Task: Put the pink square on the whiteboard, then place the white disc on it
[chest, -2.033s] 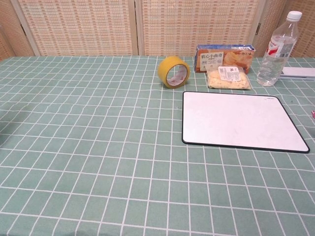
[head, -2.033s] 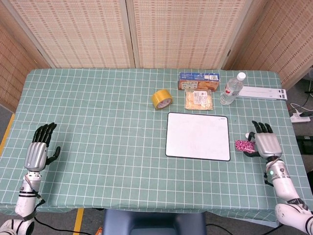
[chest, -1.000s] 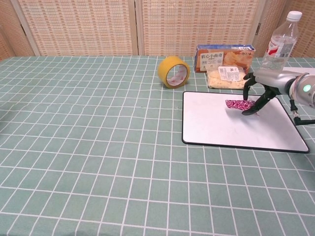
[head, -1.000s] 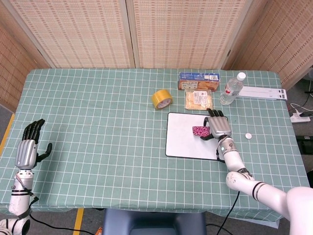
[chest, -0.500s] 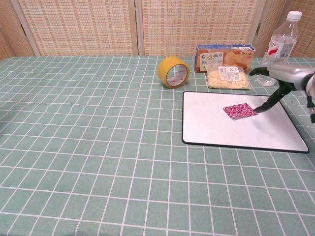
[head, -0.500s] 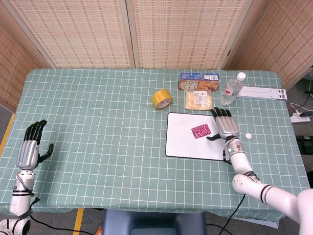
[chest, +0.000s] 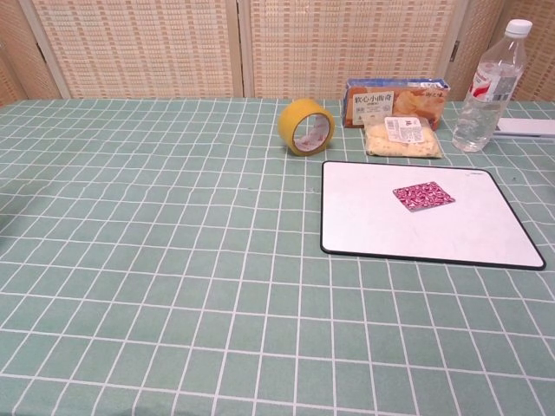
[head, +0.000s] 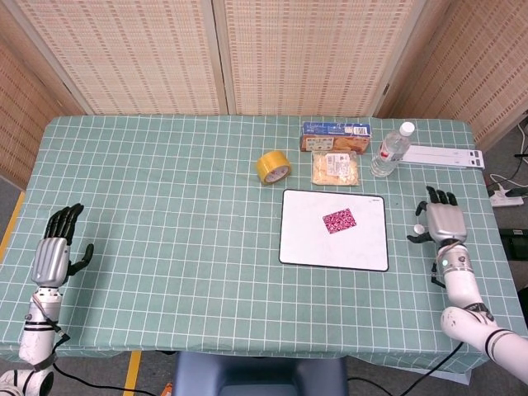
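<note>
Pink square (head: 339,220) lies flat on the whiteboard (head: 309,247), in its upper right part, turned a little askew to the board's edges; the chest view shows it the same way, resting on the white face with nothing touching it. So the first half of the task looks done, and the step in hand is the fetching of the white disc (head: 419,229).

That disc sits on the green checked surface (head: 165,206) to the right of the whiteboard, off the board and well apart from the square. The right hand (head: 444,221) is just beside it, fingers pointing away from the robot and the thumb side toward the disc. Whether it already touches or pinches the disc I cannot tell: the disc is small and partly against the thumb. The chest view does not show this hand at all.

Judging from this, the next move calls for a fine pinch on a thin, small thing lying flat on cloth, then a carry leftward over the board's rim and a gentle release squarely on the pink square, without nudging the square out of place.

The left hand (head: 53,254) hovers far off near the surface's left edge, fingers apart and holding nothing, with no part in this step.

Behind the board stand a roll of yellow tape (head: 273,167), a snack bag (head: 335,167), a box (head: 335,136) and a water bottle (head: 391,150), all clear of the likely path.
</note>
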Controlling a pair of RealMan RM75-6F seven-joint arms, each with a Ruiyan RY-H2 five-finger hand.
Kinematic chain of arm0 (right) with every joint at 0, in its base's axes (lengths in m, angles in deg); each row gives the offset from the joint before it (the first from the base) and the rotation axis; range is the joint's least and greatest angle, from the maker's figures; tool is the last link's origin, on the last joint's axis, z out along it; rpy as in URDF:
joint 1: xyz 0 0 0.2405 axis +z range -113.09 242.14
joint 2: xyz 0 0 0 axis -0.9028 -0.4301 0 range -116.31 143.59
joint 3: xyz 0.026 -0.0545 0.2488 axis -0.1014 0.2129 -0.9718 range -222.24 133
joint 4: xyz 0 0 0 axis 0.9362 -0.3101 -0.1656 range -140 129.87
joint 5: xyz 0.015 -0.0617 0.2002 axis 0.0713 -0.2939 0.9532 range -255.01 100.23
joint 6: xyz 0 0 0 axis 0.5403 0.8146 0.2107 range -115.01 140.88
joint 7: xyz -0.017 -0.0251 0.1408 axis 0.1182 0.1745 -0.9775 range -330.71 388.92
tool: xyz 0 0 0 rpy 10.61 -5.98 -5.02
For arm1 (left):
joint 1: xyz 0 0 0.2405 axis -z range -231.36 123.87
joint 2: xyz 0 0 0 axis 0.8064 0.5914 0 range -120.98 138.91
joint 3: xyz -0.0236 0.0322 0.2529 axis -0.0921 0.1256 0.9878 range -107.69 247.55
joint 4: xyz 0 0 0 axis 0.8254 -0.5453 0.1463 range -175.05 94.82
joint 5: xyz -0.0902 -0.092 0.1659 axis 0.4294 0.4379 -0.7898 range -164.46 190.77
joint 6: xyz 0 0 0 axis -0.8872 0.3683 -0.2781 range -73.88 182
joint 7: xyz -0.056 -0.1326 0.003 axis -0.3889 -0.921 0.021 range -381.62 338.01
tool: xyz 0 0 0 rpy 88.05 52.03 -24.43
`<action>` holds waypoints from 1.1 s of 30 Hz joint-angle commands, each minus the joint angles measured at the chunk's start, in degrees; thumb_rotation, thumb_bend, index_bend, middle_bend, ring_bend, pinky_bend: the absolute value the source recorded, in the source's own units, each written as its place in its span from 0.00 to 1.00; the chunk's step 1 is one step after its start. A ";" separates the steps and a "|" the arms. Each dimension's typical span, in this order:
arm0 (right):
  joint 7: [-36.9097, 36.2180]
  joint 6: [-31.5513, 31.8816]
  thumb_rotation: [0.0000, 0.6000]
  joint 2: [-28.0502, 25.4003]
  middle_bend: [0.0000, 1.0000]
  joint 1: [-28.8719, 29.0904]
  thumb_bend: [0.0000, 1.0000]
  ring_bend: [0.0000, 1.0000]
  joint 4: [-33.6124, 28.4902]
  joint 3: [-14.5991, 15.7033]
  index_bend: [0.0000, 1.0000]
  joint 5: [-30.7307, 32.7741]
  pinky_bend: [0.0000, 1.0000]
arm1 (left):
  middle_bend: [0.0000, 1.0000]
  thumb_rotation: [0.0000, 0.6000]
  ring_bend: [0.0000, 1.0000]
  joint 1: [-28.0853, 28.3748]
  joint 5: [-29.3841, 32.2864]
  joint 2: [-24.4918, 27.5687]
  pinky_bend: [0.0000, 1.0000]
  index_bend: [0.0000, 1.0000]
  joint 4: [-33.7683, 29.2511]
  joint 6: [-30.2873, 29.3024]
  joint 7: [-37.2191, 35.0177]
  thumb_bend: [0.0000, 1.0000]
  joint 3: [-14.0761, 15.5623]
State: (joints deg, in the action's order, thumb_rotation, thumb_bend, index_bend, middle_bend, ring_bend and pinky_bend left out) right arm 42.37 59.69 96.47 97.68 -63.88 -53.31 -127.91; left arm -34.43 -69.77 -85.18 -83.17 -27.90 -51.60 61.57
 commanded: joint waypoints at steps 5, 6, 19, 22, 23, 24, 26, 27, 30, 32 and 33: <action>-6.43 -5.55 0.88 4.32 0.00 -0.36 0.12 0.00 11.10 0.50 0.45 -4.15 0.00 | 0.05 1.00 0.00 -0.08 0.15 -0.15 0.00 0.07 0.48 0.25 -0.26 0.39 0.03; -6.85 -6.14 0.88 4.60 0.00 -0.24 0.13 0.00 11.91 0.33 0.45 -4.34 0.00 | 0.05 1.00 0.00 -0.04 0.11 -0.19 0.00 0.07 0.59 0.30 -0.29 0.39 0.06; -9.04 -9.66 0.91 4.17 0.00 0.63 0.27 0.00 13.42 -1.08 0.39 -6.36 0.00 | 0.05 1.00 0.00 0.15 0.23 -0.48 0.00 0.06 1.16 0.99 -0.49 0.39 0.10; -8.70 -10.31 0.93 3.17 0.00 0.66 0.32 0.00 12.31 -1.17 0.32 -6.40 0.00 | 0.05 1.00 0.00 0.28 0.22 -0.56 0.00 0.06 1.27 1.23 -0.57 0.39 0.12; -8.38 -10.42 0.93 2.84 0.00 0.65 0.32 0.00 11.92 -1.15 0.29 -6.33 0.00 | 0.05 1.00 0.00 0.31 0.22 -0.57 0.00 0.06 1.31 1.31 -0.56 0.39 0.13; -7.73 -10.63 0.95 2.41 0.00 0.64 0.30 0.00 11.47 -1.09 0.27 -6.10 0.00 | 0.05 1.00 0.00 0.31 0.21 -0.60 0.00 0.06 1.41 1.34 -0.54 0.39 0.15; -6.18 -10.98 0.99 1.83 0.00 0.73 0.20 0.00 10.92 -0.88 0.24 -5.53 0.00 | 0.05 1.00 0.00 0.27 0.17 -0.66 0.00 0.06 1.57 1.30 -0.59 0.39 0.21; -5.25 -10.97 1.00 1.56 0.00 0.77 0.15 0.00 10.49 -0.89 0.22 -5.02 0.00 | 0.05 1.00 0.00 0.28 0.16 -0.70 0.00 0.06 1.65 1.28 -0.64 0.39 0.21; -3.58 -10.99 1.00 1.07 0.00 0.84 0.12 0.00 9.51 -0.92 0.20 -3.91 0.00 | 0.05 1.00 0.00 0.27 0.20 -0.75 0.00 0.06 1.75 1.30 -0.64 0.39 0.20; -2.45 -11.01 1.00 0.93 0.00 0.92 0.12 0.00 8.99 -0.85 0.19 -3.24 0.00 | 0.05 1.00 0.00 0.27 0.19 -0.77 0.00 0.06 1.79 1.29 -0.66 0.39 0.21; -2.06 -10.98 1.00 0.96 0.00 0.95 0.12 0.00 8.87 -0.85 0.19 -2.93 0.00 | 0.05 1.00 0.00 0.29 0.18 -0.78 0.00 0.06 1.81 1.30 -0.61 0.39 0.22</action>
State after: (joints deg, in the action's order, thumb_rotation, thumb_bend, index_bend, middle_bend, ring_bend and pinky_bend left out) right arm 39.91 48.73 97.57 98.56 -54.70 -54.19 -131.21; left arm -34.15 -69.59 -85.96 -81.35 -26.59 -52.21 61.80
